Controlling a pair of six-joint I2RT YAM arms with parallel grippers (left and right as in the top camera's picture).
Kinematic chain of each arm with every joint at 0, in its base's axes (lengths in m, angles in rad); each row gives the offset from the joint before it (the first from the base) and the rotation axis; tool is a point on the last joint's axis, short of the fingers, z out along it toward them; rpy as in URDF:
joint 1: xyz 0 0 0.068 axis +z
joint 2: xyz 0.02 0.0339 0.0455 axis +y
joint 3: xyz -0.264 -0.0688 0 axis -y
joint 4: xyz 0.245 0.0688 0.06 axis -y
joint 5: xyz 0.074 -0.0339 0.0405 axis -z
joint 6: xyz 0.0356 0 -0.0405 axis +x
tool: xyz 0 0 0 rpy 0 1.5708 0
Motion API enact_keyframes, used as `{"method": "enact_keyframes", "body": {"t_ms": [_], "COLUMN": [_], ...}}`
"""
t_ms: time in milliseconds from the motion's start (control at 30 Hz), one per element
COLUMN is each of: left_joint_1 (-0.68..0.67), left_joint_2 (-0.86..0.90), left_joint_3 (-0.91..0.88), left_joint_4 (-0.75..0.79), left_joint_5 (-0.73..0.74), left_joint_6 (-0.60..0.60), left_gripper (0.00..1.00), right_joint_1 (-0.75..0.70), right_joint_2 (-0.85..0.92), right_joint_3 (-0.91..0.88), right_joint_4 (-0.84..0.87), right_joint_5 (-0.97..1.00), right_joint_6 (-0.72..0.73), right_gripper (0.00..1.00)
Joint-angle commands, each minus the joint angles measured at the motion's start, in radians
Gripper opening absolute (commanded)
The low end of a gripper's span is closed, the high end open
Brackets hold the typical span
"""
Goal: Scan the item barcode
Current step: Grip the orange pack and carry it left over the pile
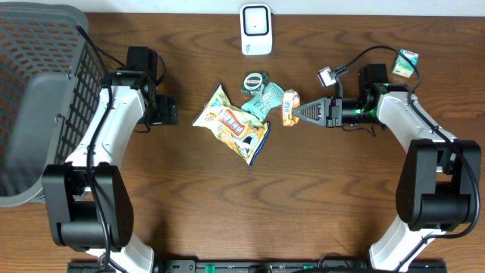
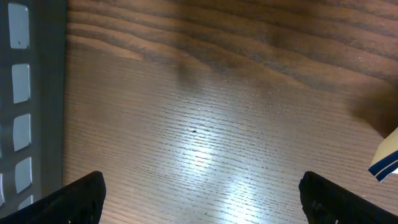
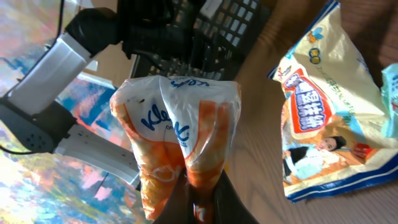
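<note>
A dark wood-grain counter (image 1: 326, 197) runs the width of the overhead view. A grey mesh basket (image 1: 45, 91) sits at its left end and a white scanner (image 1: 256, 29) stands at the middle of the far edge.

Near the centre lies a yellow snack bag (image 1: 231, 125). A green pack (image 1: 255, 82) with a round label and a teal packet (image 1: 265, 98) are just behind it. A small green packet (image 1: 407, 62) lies well apart, by the far right corner.

The right end effector (image 1: 301, 112) is pinched closed on an orange-and-white packet (image 3: 177, 130) with blue lettering. It holds one end of the packet, just right of the teal packet and short of the scanner. The packet is clear of the counter. In the right wrist view the snack bag shows to the right of the gripped packet.

The left end effector (image 1: 165, 111) sits between the basket and the snack bag. Its fingers (image 2: 81, 199) are spread wide, with only bare wood between them.
</note>
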Motion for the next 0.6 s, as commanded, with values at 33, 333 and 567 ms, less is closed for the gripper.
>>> {"method": "enact_keyframes", "body": {"t_ms": [33, 333, 567], "left_joint_1": [0.001, 0.001, 0.001], "left_joint_2": [0.001, 0.001, 0.001], "left_joint_3": [-0.003, -0.003, -0.003], "left_joint_4": [-0.003, -0.003, -0.003], "left_joint_5": [-0.006, -0.006, -0.006], "left_joint_6": [0.006, 0.006, 0.006], "left_gripper": [0.98, 0.98, 0.98], "right_joint_1": [-0.006, 0.002, 0.041], "right_joint_2": [-0.004, -0.004, -0.004], "right_joint_3": [0.008, 0.008, 0.008], "right_joint_4": [0.002, -0.001, -0.001], "right_joint_5": [-0.056, -0.055, -0.025], "right_joint_6": [-0.014, 0.004, 0.004], "right_gripper": [0.01, 0.01, 0.01]}}
